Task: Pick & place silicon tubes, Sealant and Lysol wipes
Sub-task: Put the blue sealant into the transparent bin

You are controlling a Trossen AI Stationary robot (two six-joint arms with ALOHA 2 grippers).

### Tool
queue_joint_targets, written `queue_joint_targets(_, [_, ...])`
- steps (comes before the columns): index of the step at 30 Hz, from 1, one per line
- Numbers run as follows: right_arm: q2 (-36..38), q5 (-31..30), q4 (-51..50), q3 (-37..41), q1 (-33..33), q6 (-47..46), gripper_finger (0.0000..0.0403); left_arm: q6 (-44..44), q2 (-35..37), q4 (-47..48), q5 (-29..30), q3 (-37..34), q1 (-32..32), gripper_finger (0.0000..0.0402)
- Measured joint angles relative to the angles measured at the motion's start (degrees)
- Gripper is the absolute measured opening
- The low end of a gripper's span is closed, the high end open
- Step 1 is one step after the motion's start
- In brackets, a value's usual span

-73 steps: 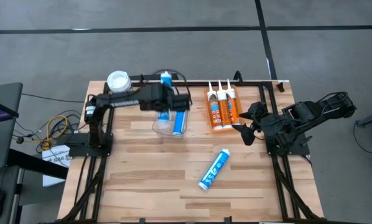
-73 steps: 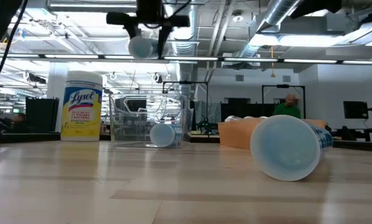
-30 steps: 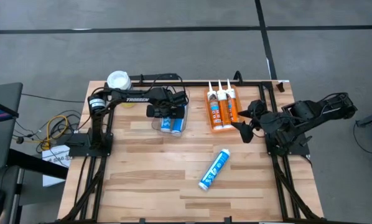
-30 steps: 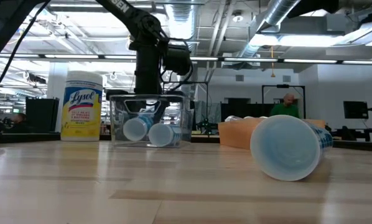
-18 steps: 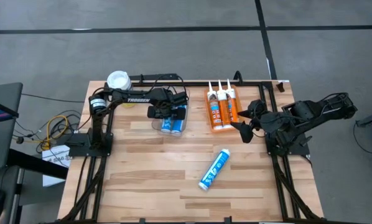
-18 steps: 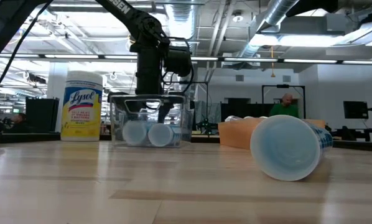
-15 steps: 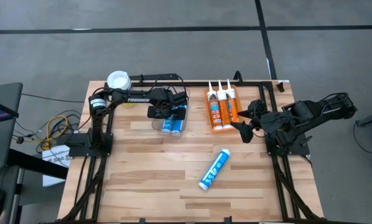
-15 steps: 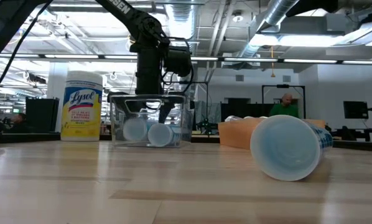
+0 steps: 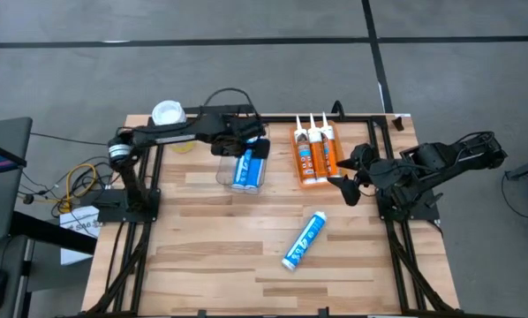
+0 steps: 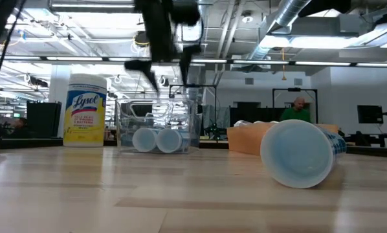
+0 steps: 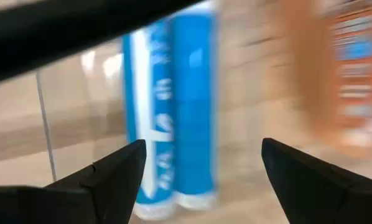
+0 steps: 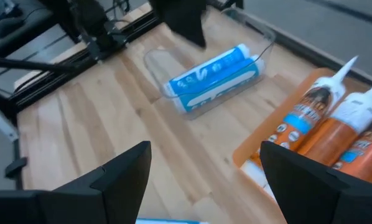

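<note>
Lifted clear of the clear bin [image 9: 243,170] since half a second ago, left gripper [image 9: 238,138] now above the bin's far end, fingers [image 11: 105,177] spread wide and empty. Two blue tubes [image 9: 245,169] side by side inside the bin, round ends toward the low camera, print on them too blurred to read from the left wrist. "Lysol" legible in white script on a blue patch of the yellow label of the Lysol wipes [image 10: 85,110], upright to the left of the bin, white lid partly covered by the left arm from above. Third blue tube [image 9: 304,239] loose on the table [image 9: 202,256], well apart from the bin toward the front, writing too small to make out. Three orange sealant cartridges [image 9: 314,152] in an orange tray just right of the bin, white nozzles pointing away, labels unreadable. Right gripper [image 9: 350,181] waiting beyond the tray at the table's right edge, fingers [image 12: 105,180] parted, holding nothing.
</note>
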State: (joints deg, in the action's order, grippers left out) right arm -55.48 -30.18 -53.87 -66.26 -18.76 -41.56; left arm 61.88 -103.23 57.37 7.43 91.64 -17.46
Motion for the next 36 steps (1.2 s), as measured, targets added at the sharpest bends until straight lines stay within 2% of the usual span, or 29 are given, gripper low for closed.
queue_joint_targets(4, [0.0, 1.1, 0.0, 0.0, -1.3, -3.2, 0.0295, -4.4, 6.7, 0.1, 9.3, 4.0, 4.9, 0.0314])
queue_joint_targets(7, [0.0, 1.2, -0.1, 0.0, -2.4, -10.7, 0.0295, -8.1, 12.1, 0.8, 16.3, 4.2, 8.6, 0.0314])
queue_joint_targets(11, [-1.5, 1.3, 0.0, 0.0, -4.8, -22.0, 0.0295, -11.1, 18.3, 3.7, 21.5, 1.7, 11.6, 0.0314])
queue_joint_targets(22, [-16.2, 2.4, 0.3, -0.1, -12.6, -52.2, 0.0295, -15.6, 30.2, 3.8, 20.7, -13.6, 15.5, 0.0314])
queue_joint_targets(29, [-25.8, 7.0, 0.1, -3.6, -15.2, -70.0, 0.0295, -16.5, 39.6, -4.8, 22.4, -25.9, 22.3, 0.0314])
queue_joint_targets(36, [-35.8, 15.6, -1.1, -8.6, -13.8, -81.5, 0.0295, -15.8, 46.3, -11.5, 22.6, -35.5, 26.3, 0.0314])
